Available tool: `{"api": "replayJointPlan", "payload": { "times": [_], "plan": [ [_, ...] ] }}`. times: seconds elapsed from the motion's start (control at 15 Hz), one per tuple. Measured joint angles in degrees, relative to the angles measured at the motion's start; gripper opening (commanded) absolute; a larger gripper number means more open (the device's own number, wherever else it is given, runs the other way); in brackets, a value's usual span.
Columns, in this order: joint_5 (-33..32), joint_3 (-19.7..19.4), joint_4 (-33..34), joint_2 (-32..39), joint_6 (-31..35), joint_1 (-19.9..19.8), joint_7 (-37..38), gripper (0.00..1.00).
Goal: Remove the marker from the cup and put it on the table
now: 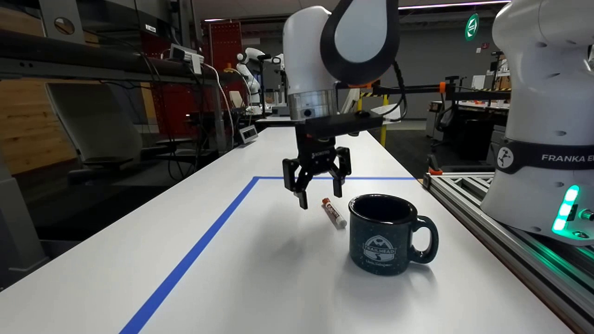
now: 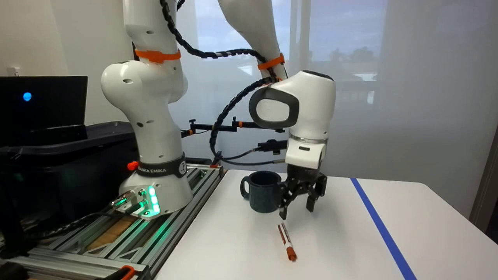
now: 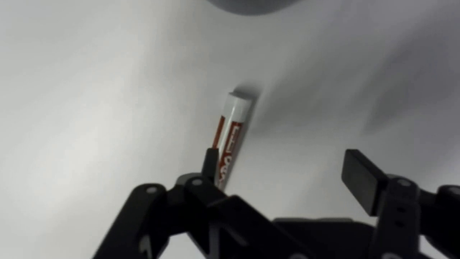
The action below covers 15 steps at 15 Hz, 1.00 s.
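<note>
The marker (image 1: pixel 334 212) lies on the white table (image 1: pixel 232 287) beside the cup, outside it. It has a reddish cap and a white body with a red label; it also shows in an exterior view (image 2: pixel 287 242) and the wrist view (image 3: pixel 231 133). The dark cup (image 1: pixel 380 241) stands upright, handle to the side; it shows in an exterior view (image 2: pixel 264 194), and only its edge shows in the wrist view (image 3: pixel 253 6). My gripper (image 1: pixel 320 196) is open and empty above the table (image 2: pixel 233 249), near the marker and cup. In the wrist view (image 3: pixel 284 169) one finger hides the marker's cap end.
A blue tape line (image 1: pixel 199 250) runs along the table and across its far part; it also shows in an exterior view (image 2: pixel 383 229). The robot base (image 1: pixel 543 195) stands on a metal frame (image 2: pixel 186 217) along one table edge, near the cup.
</note>
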Motion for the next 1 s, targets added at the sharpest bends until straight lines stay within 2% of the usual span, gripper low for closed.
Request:
{"api": "replayJointPlan", "payload": {
  "times": [0.2,0.67,0.8,1.0],
  "plan": [
    [-5.93,1.19,-0.23,-6.63,-5.81,0.3,-2.27,1.0],
    [-5.92,5.54,-0.04,-22.72,-24.48,-0.27,-21.41,1.0],
    [-5.97,5.91,-0.7,-26.86,-27.61,-0.7,-26.89,1.0],
    [-5.97,6.07,-0.44,-29.71,-29.56,-1.28,-29.71,1.0]
  ]
}}
